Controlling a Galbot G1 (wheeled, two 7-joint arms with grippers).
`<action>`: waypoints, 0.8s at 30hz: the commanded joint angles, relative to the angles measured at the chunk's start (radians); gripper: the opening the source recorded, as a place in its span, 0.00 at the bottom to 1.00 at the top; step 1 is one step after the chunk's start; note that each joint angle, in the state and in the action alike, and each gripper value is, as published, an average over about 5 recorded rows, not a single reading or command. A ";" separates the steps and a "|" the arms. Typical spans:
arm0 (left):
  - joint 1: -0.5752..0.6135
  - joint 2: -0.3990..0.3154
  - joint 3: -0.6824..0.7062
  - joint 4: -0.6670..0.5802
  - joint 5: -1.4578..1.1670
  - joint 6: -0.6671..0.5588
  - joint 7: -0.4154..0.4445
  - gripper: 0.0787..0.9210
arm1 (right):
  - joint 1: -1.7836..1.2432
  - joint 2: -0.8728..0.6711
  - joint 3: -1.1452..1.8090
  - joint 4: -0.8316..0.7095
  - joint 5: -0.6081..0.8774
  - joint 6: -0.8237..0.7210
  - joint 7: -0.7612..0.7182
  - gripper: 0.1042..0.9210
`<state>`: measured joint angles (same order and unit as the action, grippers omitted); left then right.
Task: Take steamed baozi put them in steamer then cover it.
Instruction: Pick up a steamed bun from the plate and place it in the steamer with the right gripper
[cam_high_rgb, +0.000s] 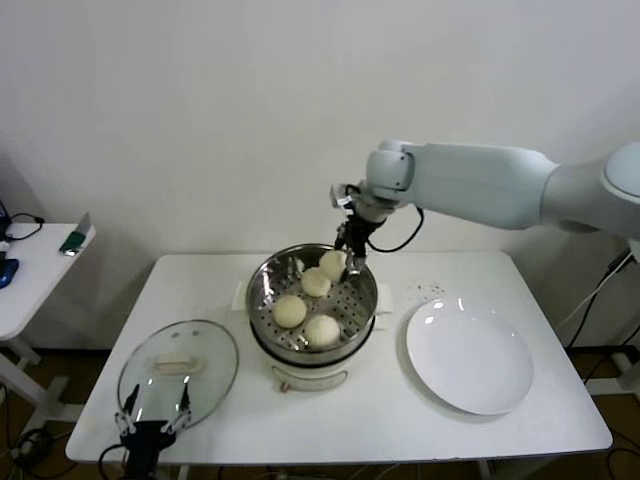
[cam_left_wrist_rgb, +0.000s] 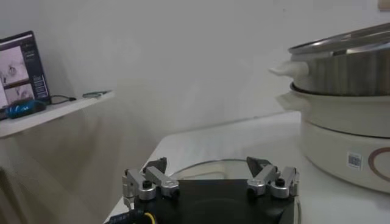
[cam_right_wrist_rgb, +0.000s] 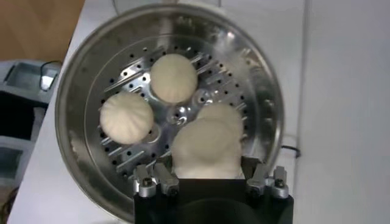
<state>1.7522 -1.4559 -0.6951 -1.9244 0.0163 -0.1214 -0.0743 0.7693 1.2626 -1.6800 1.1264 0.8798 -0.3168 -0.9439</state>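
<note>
Right gripper (cam_right_wrist_rgb: 207, 182): over the steamer's (cam_high_rgb: 262, 290) far rim, its fingers partly spread around the fourth baozi (cam_right_wrist_rgb: 206, 151).
Other baozi: three already lie on the perforated tray.
Doing it well: lower into the free spot, let go fully, lift straight up.
Left gripper (cam_high_rgb: 153, 412): spread wide, empty, waiting at the glass lid (cam_high_rgb: 178, 372) on the bench (cam_high_rgb: 400, 410).
Plate (cam_high_rgb: 470, 355): bare.

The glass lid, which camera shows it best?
The head view: the whole glass lid lies flat on the table's left, beside the steamer. The left wrist view catches only its rim and handle; the right wrist view misses it.
</note>
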 joint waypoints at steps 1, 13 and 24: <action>-0.009 0.000 0.000 0.003 -0.004 0.005 0.001 0.88 | -0.025 0.050 -0.097 0.005 0.016 -0.006 0.009 0.76; -0.020 0.003 0.001 0.020 -0.011 0.003 0.000 0.88 | -0.063 0.070 -0.105 -0.040 -0.011 0.000 0.009 0.77; -0.031 0.003 0.002 0.015 -0.007 0.011 0.001 0.88 | -0.061 0.064 -0.088 -0.023 -0.023 -0.006 0.022 0.86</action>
<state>1.7232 -1.4536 -0.6934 -1.9082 0.0065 -0.1127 -0.0739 0.7089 1.3216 -1.7656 1.1006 0.8618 -0.3205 -0.9271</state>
